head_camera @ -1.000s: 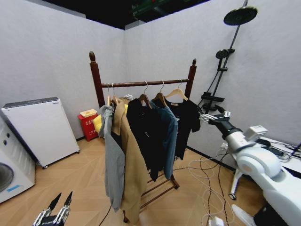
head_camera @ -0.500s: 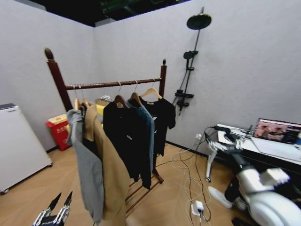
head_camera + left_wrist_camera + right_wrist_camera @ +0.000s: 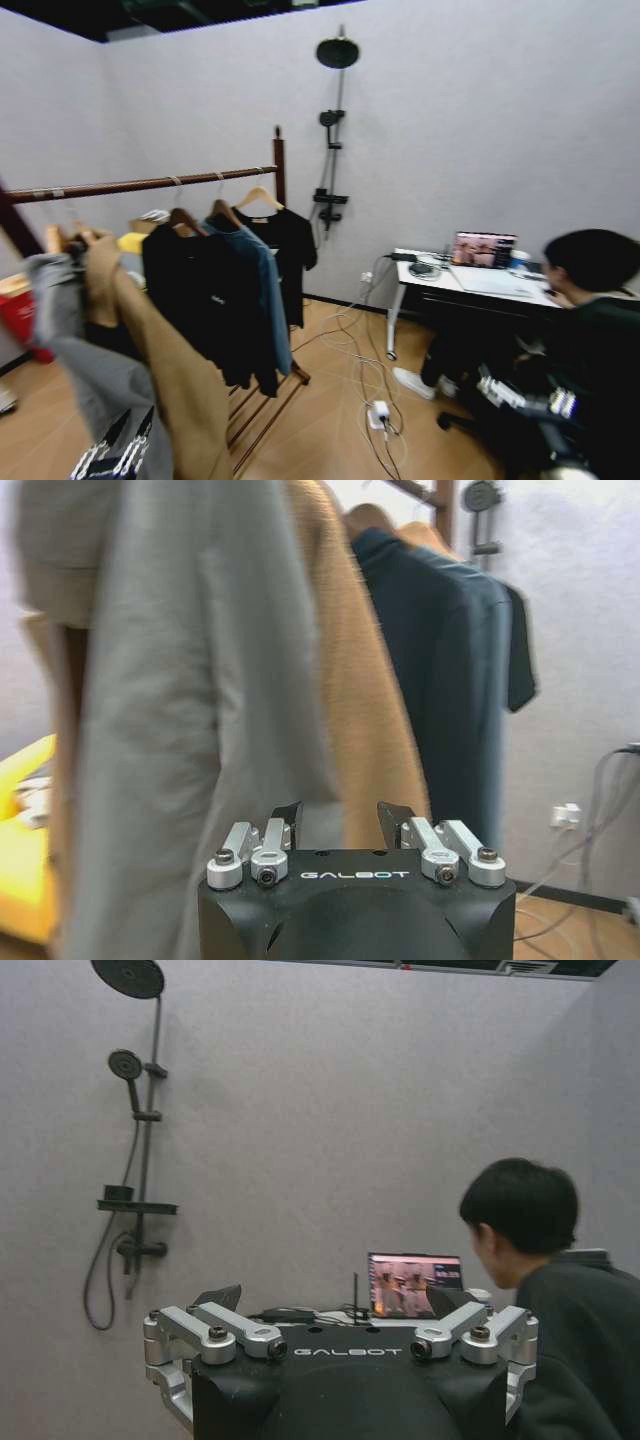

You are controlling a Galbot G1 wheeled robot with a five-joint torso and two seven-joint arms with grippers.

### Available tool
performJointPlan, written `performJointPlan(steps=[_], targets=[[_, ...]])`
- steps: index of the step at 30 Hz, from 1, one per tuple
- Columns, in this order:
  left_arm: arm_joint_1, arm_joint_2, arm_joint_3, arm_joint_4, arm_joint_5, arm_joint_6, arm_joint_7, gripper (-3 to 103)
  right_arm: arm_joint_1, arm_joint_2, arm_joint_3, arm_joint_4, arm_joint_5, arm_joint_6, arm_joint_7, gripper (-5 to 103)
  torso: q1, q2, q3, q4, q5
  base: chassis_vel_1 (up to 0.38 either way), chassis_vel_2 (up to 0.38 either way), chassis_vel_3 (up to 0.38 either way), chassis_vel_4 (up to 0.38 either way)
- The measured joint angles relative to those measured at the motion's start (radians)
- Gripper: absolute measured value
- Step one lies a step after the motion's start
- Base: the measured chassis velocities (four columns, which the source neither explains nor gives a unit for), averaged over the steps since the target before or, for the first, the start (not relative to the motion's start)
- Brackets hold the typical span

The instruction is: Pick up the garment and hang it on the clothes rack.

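**Camera swings right; garment already on rod**

Head view has panned right: the clothes rack (image 3: 140,184) now sits at left and a desk with a laptop (image 3: 484,249) has come into sight (the camera moved, not the clothes). The garment (image 3: 205,300) hangs beside a teal shirt (image 3: 262,290). Left pincer (image 3: 340,822) spread, empty, near a grey coat (image 3: 190,700); right pincer (image 3: 335,1305) spread, empty. Hanging looks complete.
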Motion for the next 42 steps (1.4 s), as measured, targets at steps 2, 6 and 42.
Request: performJointPlan(steps=[2, 6, 42], targets=[[0.000, 0.000, 0.000, 0.000, 0.000, 0.000, 0.000, 46, -0.023, 0.019, -0.024, -0.001, -0.021, 0.014, 0.013, 100, 0.000, 0.000, 0.000, 0.0005, -0.0002, -0.103, -0.119, -0.135, -0.117], [0.000, 0.000, 0.000, 0.000, 0.000, 0.000, 0.000, 46, -0.034, 0.036, -0.047, -0.002, -0.041, 0.023, 0.017, 100, 0.000, 0.000, 0.000, 0.0005, 0.0000, -0.120, -0.124, -0.127, -0.106], [0.000, 0.000, 0.000, 0.000, 0.000, 0.000, 0.000, 46, -0.044, 0.049, -0.160, 0.040, -0.108, 0.019, 0.059, 100, 0.000, 0.000, 0.000, 0.0005, 0.0002, -0.090, -0.092, -0.087, -0.089]])
